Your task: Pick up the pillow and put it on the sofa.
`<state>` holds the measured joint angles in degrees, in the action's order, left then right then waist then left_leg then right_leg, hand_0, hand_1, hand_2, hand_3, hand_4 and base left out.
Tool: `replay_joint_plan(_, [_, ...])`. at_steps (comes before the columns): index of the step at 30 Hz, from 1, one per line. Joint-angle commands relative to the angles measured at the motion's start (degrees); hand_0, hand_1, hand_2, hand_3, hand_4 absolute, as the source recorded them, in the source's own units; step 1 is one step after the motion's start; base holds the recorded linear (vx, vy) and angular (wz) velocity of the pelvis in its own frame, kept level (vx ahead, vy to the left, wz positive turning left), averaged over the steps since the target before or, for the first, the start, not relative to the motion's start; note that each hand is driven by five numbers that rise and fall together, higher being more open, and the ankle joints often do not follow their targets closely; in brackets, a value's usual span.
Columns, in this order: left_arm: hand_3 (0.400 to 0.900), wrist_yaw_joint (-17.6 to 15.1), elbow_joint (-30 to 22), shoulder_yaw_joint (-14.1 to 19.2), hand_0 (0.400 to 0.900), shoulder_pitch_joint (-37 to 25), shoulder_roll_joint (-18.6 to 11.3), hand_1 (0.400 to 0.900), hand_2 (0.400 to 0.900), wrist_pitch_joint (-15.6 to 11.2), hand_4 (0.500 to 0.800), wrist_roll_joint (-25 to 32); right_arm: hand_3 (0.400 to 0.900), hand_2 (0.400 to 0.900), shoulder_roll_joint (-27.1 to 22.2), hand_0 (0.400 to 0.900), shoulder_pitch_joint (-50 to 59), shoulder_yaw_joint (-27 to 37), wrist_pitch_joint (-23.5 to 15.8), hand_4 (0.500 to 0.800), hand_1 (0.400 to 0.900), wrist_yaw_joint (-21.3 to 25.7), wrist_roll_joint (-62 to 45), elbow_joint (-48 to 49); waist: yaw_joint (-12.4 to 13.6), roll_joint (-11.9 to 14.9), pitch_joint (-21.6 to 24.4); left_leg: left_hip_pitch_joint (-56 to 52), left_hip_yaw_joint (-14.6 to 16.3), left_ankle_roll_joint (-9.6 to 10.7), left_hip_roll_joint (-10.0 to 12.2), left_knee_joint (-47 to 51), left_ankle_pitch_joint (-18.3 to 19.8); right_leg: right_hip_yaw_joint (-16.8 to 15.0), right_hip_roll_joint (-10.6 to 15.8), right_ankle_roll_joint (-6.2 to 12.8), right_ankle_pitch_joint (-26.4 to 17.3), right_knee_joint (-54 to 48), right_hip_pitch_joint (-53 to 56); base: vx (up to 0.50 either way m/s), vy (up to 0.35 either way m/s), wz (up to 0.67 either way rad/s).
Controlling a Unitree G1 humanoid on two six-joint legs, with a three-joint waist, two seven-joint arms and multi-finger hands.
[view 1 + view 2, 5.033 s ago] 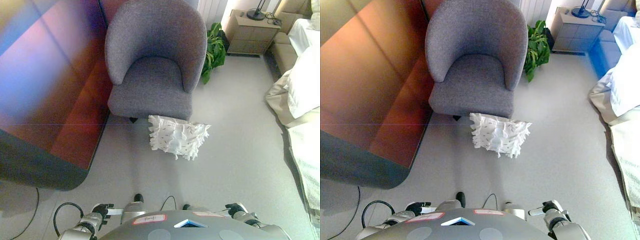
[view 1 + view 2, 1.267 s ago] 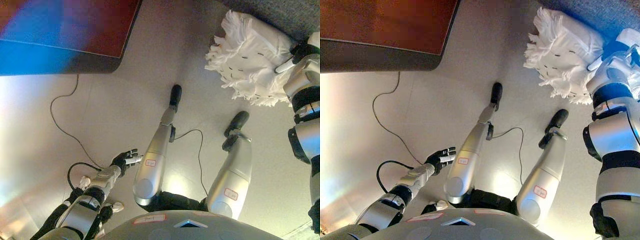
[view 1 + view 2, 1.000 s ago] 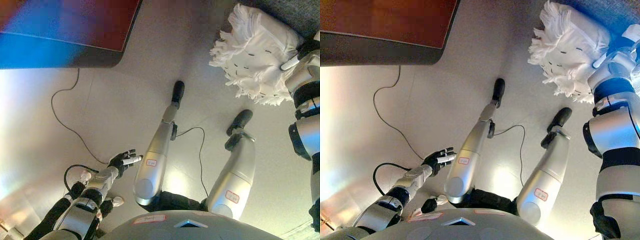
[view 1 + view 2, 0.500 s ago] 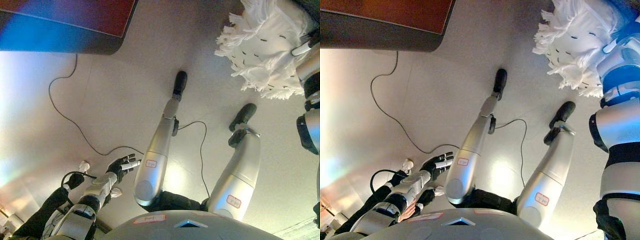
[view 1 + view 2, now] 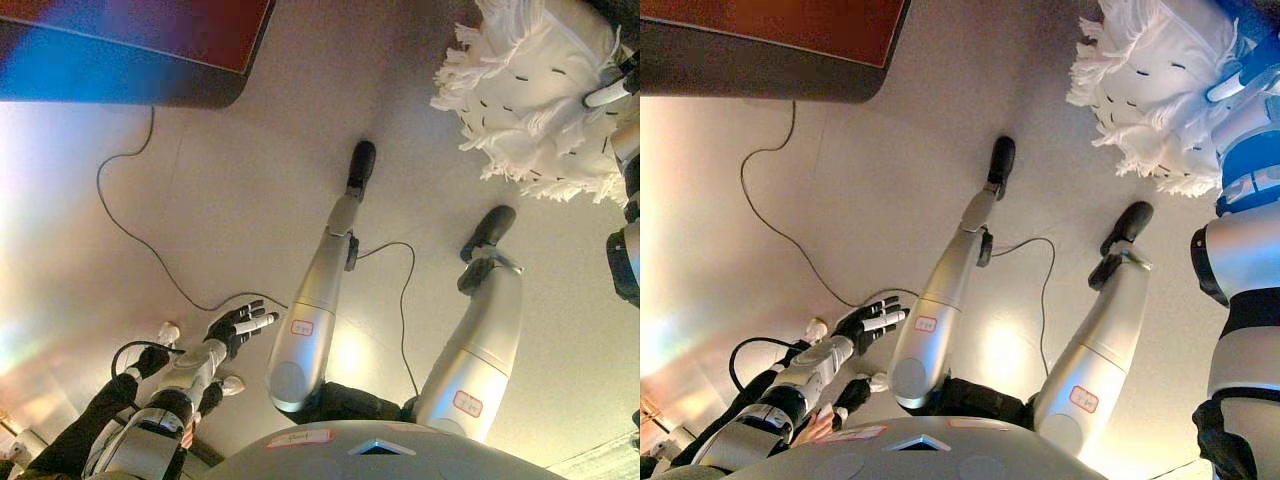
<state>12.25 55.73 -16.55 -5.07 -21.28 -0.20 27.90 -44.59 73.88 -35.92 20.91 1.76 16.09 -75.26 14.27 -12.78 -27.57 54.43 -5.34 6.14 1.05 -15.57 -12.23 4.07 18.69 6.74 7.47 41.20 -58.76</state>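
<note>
Though cut off, right hand (image 5: 622, 82) grips pillow (image 5: 535, 85); fingers mostly hidden.

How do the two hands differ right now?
The left hand hangs low at lower left, fingers spread and straight, touching nothing. The right hand is up at the upper right edge, pressed against the white fringed pillow; its fingers are mostly out of view, so its grip cannot be judged. Both are dark with white on some fingers.

Silver-grey arms, dark left hand (image 5: 236, 325) with white-tipped fingers
</note>
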Motion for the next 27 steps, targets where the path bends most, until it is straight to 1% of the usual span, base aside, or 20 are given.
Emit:
replay_joint_plan(1, [0.9,0.4,1.8,-1.2,0.9,5.7,-3.9,0.9,0.9,0.1,0.8,1.8,0.4,0.4,-5.3,0.4,4.5,-4.0,-5.6,0.5,0.4,0.6,-1.1,4.7,0.0,-5.5,-2.2,-0.3,1.3,-3.5,1.4,-9.0,9.1,0.2,0.7,-0.83,-2.3,-3.0,0.9,-0.03,0.014,-0.09])
replay_joint_plan(6, [0.9,0.5,2.9,-1.3,0.9,4.9,-4.0,0.9,0.9,-0.9,0.8,2.3,0.4,0.4,-5.8,0.4,3.3,-3.8,-8.8,0.5,0.4,0.0,-1.7,5.8,-0.6,-4.3,-2.2,-3.8,1.8,-3.3,1.9,-7.4,9.0,1.5,0.7,-0.51,-3.6,-6.6,5.0,-0.03,0.013,-0.08])
replay_joint_plan(9, [0.9,0.7,3.5,-1.0,0.9,4.3,-4.2,0.9,0.9,-1.2,0.8,2.0,0.4,0.4,-5.6,0.4,1.9,-3.5,-10.8,0.5,0.4,-0.5,-2.6,6.9,-0.9,-3.0,-2.2,-6.5,2.1,-3.2,2.2,-6.3,9.0,2.7,0.7,-0.17,-4.5,-9.2,8.2,-0.02,-0.018,-0.08])
replay_joint_plan(10, [0.9,0.8,4.1,-0.9,0.9,3.8,-4.4,0.9,0.9,-1.0,0.8,2.0,0.4,0.4,-5.6,0.4,1.3,-3.3,-11.4,0.5,0.4,-1.4,-2.2,7.6,-1.2,-2.3,-2.2,-8.1,2.2,-3.1,2.3,-5.7,9.1,3.2,0.6,0.0,-4.9,-10.3,9.9,-0.01,-0.037,-0.14])
replay_joint_plan(12, [0.9,0.6,4.7,-0.6,0.9,2.9,-4.5,0.9,0.9,-0.8,0.8,1.6,0.4,0.4,-5.2,0.4,-0.4,-2.9,-13.2,0.5,0.4,-1.6,-2.5,8.5,-1.5,-0.9,-2.2,-10.7,2.7,-2.8,2.8,-4.3,9.1,4.5,0.7,0.48,-6.0,-12.8,13.1,0.0,-0.064,-0.15])
replay_joint_plan(13, [0.9,0.2,5.1,-0.6,0.9,1.9,-4.6,0.9,0.9,-0.3,0.8,1.6,0.4,0.4,-4.7,0.4,-1.5,-2.8,-13.9,0.5,0.4,-2.0,-2.5,9.5,-1.8,0.4,-2.2,-13.0,3.2,-2.6,3.2,-3.1,9.0,5.5,0.6,0.71,-6.6,-14.8,15.9,0.01,-0.079,-0.11])
replay_joint_plan(14, [0.9,0.2,5.3,-0.6,0.9,1.7,-4.7,0.9,0.9,-0.4,0.8,1.6,0.4,0.4,-4.6,0.4,-1.8,-2.8,-14.1,0.5,0.4,-2.0,-2.7,9.8,-1.9,0.8,-2.2,-13.7,3.3,-2.5,3.3,-2.7,9.0,5.7,0.5,0.8,-6.8,-15.3,16.7,-0.07,-0.08,-0.1])
replay_joint_plan(15, [0.9,0.0,5.4,-0.3,0.9,1.0,-4.9,0.9,0.9,-0.3,0.8,1.6,0.4,0.4,-4.6,0.4,-2.2,-2.6,-15.0,0.5,0.4,-2.4,-2.9,10.6,-2.1,1.8,-2.2,-14.2,3.6,-2.7,3.6,-1.5,7.2,6.8,0.3,0.36,-9.1,-17.7,18.0,-0.07,-0.076,-0.09])
replay_joint_plan(16, [0.9,-0.4,5.8,-0.2,0.9,0.5,-5.0,0.9,0.9,-0.2,0.8,1.5,0.4,0.4,-4.6,0.4,-3.3,-2.1,-15.4,0.5,0.4,-3.1,-3.3,12.1,-2.4,2.9,-2.2,-16.6,3.9,-2.5,3.9,-0.5,7.2,7.3,0.0,0.6,-9.4,-19.0,20.6,-0.06,-0.073,-0.08])
replay_joint_plan(17, [0.9,-0.4,5.9,-0.1,0.9,0.5,-5.0,0.9,0.9,-0.3,0.8,1.5,0.4,0.4,-4.6,0.4,-3.7,-2.0,-15.5,0.5,0.4,-3.2,-3.3,12.4,-2.5,3.2,-2.2,-17.1,4.0,-2.4,4.0,-0.3,7.2,7.4,-0.1,0.64,-9.5,-19.3,21.2,0.03,-0.099,-0.06])
replay_joint_plan(21, [0.9,-1.2,6.9,1.0,0.9,-0.4,-5.3,0.9,0.9,0.4,0.8,0.2,0.4,0.4,-5.2,0.4,-8.2,0.4,-17.5,0.5,0.4,-5.6,-4.8,17.5,-3.5,6.7,-2.2,-25.2,4.7,-2.0,4.9,1.9,7.6,8.4,-0.8,1.16,-10.0,-23.0,29.8,0.05,-0.074,-0.04])
replay_joint_plan(24, [0.9,-1.0,7.3,2.0,0.9,0.3,-5.2,0.9,0.9,0.8,0.8,-1.3,0.4,0.4,-6.4,0.4,-11.9,1.5,-17.5,0.5,0.4,-7.7,-5.4,22.0,-4.1,8.1,-0.4,-29.2,5.3,-1.7,5.6,3.1,7.9,8.6,-1.4,1.11,-10.1,-25.6,34.5,0.09,-0.004,-0.01])
replay_joint_plan(27, [0.9,-1.0,8.5,2.7,0.9,1.0,-5.1,0.9,0.9,0.6,0.8,-2.5,0.4,0.4,-7.5,0.4,-16.8,3.3,-18.5,0.5,0.4,-9.0,-5.7,25.7,-5.0,9.3,1.8,-32.9,6.0,-1.3,6.4,4.2,8.3,8.9,-1.9,1.06,-10.5,-28.2,38.8,0.14,0.027,-0.02])
